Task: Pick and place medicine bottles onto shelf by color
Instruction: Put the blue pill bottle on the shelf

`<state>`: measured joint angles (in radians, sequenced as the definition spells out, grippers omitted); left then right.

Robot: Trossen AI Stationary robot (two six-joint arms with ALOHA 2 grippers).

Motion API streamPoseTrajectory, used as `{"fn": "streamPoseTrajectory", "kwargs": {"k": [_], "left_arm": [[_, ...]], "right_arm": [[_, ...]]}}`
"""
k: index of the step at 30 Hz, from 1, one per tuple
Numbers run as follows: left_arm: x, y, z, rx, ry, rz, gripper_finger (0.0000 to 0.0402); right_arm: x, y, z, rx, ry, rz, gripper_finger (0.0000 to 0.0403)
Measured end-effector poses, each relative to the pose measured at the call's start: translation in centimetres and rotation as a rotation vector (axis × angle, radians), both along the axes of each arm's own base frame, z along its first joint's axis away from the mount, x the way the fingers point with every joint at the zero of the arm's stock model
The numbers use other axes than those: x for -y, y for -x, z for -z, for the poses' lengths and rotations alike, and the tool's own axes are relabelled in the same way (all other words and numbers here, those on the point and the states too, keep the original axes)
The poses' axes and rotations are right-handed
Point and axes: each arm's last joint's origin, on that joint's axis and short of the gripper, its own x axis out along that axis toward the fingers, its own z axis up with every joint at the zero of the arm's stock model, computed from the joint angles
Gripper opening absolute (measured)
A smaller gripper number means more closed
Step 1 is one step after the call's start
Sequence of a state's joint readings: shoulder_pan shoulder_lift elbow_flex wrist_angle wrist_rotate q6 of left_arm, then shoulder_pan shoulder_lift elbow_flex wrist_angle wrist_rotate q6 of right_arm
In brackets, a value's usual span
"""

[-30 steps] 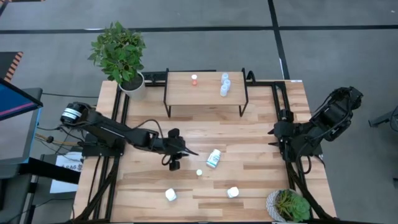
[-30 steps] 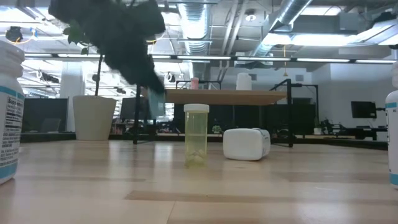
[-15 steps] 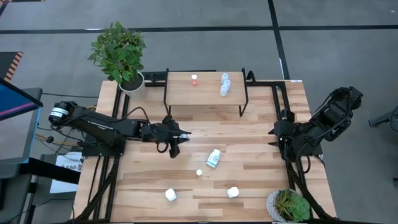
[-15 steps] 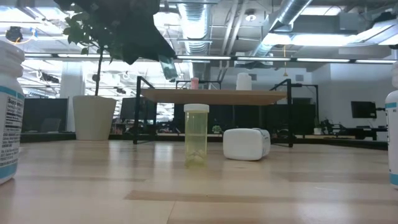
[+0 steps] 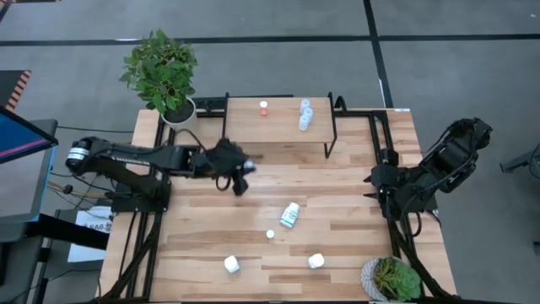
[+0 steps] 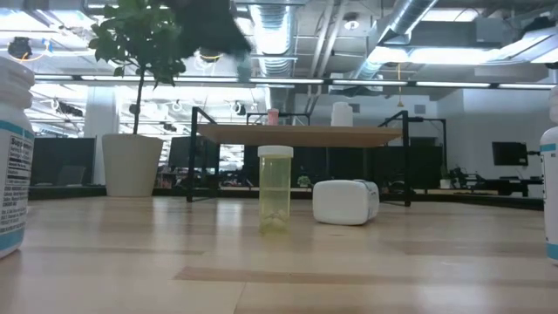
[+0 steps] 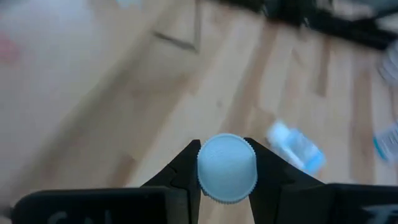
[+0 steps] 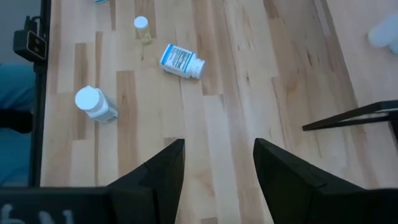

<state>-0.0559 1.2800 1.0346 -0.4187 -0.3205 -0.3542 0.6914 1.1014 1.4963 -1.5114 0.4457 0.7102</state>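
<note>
Two dark fingers of the left gripper [image 7: 226, 169] clamp a round, ridged light-blue bottle cap [image 7: 227, 168] above the plank table [image 5: 354, 194], near the shelf's [image 5: 278, 128] front-left corner. Right gripper [image 8: 217, 163] waits, fingers apart, at the right edge.

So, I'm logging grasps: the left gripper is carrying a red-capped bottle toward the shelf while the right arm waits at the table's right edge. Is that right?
Not quite. The bottle in the left gripper has a light-blue cap, not red, as the left wrist view shows. The rest stands: it is held above the table near the shelf, and the right gripper waits open at the right edge.
</note>
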Motion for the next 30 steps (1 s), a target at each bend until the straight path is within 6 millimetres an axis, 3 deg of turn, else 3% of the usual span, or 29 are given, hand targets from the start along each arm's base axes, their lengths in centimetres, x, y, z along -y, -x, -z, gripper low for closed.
{"fn": "streamPoseTrajectory", "kwargs": {"k": [3, 8, 12, 18, 26, 30], "left_arm": [[-1.4, -0.2, -2.5, 0.072, -0.036, -0.112, 0.0071], [-4.3, -0.1, -4.9, 0.13, -0.082, -0.24, 0.0071], [-6.1, -0.5, -4.1, 0.066, -0.084, -0.289, 0.0069], [-9.5, -2.8, -1.8, 0.0, -0.049, -0.303, 0.0069], [-12.6, -6.2, -2.4, -0.043, -0.081, -0.263, 0.0069], [-14.4, -7.7, -1.8, -0.152, -0.094, -0.274, 0.0069]], "right_arm": [[0.0, 0.0, 0.0, 0.005, 0.012, -0.004, 0.0214], [0.1, -0.1, 0.0, 0.016, 0.025, 0.004, 0.0214], [0.1, 0.0, 0.0, 0.017, 0.025, 0.005, 0.0214], [0.1, -0.1, -0.1, 0.021, 0.029, 0.007, 0.0214], [0.1, -0.1, 0.0, 0.023, 0.01, 0.034, 0.0214], [0.1, -0.1, 0.0, 0.023, 0.01, 0.034, 0.0214]]}}
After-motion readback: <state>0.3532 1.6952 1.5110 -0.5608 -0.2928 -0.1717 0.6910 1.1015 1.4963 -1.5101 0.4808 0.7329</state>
